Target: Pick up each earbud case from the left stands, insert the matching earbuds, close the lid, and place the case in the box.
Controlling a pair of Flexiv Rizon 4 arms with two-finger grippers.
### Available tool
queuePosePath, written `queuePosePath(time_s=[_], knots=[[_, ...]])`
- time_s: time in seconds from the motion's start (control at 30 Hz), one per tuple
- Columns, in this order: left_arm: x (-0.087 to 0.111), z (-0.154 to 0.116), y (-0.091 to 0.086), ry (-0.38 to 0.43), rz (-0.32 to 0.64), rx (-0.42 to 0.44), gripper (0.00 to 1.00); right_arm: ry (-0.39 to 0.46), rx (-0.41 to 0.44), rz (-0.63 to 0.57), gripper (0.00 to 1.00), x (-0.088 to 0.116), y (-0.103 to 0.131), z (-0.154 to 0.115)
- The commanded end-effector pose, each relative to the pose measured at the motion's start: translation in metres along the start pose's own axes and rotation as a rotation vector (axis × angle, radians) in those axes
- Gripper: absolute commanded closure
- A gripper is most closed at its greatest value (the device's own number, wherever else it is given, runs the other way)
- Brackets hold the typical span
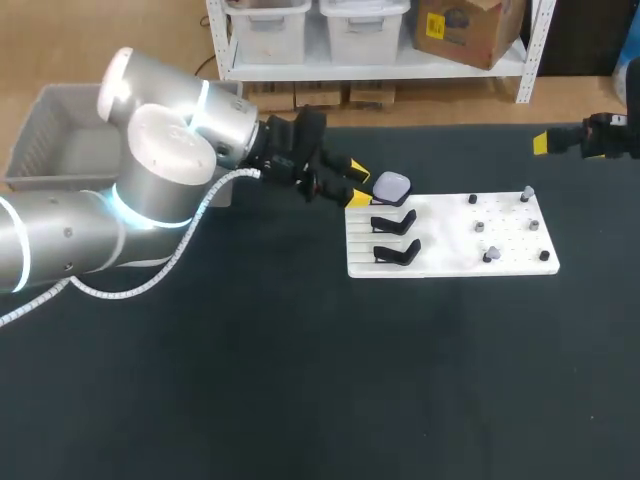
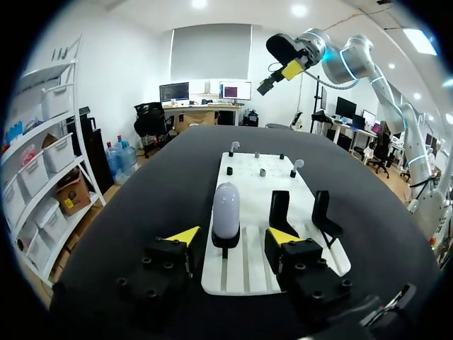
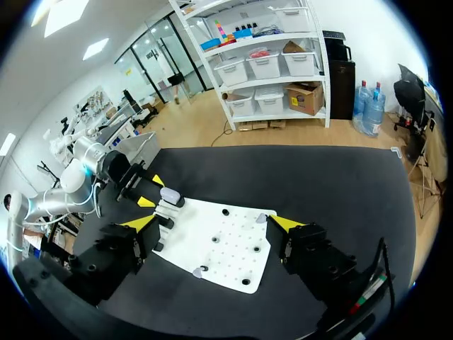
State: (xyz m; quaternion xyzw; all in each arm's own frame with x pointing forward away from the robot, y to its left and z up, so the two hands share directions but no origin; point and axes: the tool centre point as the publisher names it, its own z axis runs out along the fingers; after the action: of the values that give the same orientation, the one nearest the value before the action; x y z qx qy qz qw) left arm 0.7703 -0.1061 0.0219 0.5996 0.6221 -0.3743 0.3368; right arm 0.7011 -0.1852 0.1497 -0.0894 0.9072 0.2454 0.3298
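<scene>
Pale lavender earbud case [image 1: 391,185], smooth and rounded, lid shut, upright on a black stand [image 2: 226,243] at the white board's [image 1: 450,250] left edge.
Left end effector [image 1: 358,183] open, fingers just short of the case; right end effector [image 3: 212,223] open, well beyond the board's right end.

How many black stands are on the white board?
3 stands, in a row at the left end of the board: one holding the case at the left gripper, two empty beside it.
</scene>
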Motion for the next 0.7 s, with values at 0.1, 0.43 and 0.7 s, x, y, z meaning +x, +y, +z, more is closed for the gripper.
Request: queuePosePath(time_s=[0.1,0.43,0.7], knots=[[0.001,0.009,0.007,-0.003,-0.009,0.013,0.44,0.000,0.000,0.000,0.00,0.000,0.000,0.000],[-0.001,0.017,0.011,-0.025,-0.025,0.027,0.46,0.000,0.000,0.000,0.00,0.000,0.000,0.000],[0.000,0.021,0.013,-0.022,-0.033,0.028,0.50,0.000,0.000,0.000,0.00,0.000,0.000,0.000]])
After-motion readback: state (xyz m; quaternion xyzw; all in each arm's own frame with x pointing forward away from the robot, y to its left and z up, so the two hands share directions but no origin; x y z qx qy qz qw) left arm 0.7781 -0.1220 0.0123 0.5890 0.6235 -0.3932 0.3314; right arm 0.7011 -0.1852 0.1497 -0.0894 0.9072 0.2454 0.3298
